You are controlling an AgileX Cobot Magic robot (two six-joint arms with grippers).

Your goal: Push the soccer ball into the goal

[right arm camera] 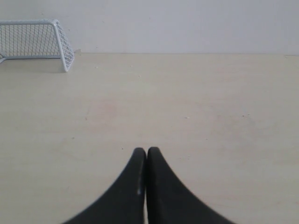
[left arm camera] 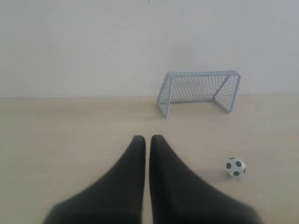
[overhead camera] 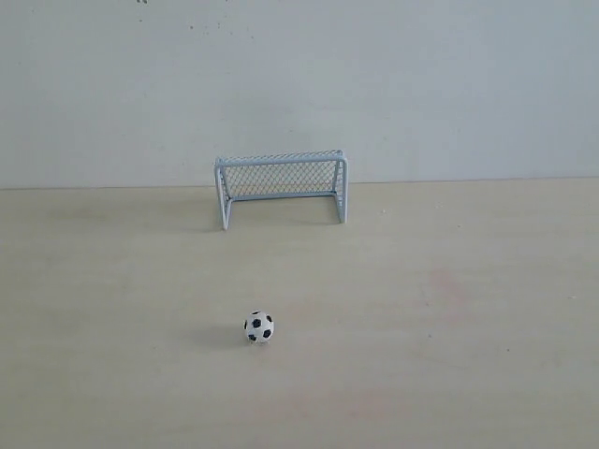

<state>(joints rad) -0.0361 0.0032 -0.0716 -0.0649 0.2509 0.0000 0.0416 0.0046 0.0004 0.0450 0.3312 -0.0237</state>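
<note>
Tabletop (overhead camera: 449,374) of pale wood runs from the near edge of the exterior view back to the white wall (overhead camera: 299,84), where it ends in a straight seam. The goal (overhead camera: 281,178) stands at that seam with its mouth facing forward and its back close to the wall (whether it touches cannot be told). The soccer ball (overhead camera: 259,326) rests well in front of the goal, slightly left of the mouth's middle yet within the span of the posts, with open wood between them and on every side. The left gripper (left arm camera: 147,138) has its fingers drawn together with only a thin slit between them, and the ball lies well away, off to one side of the tips. The right gripper (right arm camera: 146,150) has its fingers pressed tip to tip, grasping nothing, with wide open table ahead.
</note>
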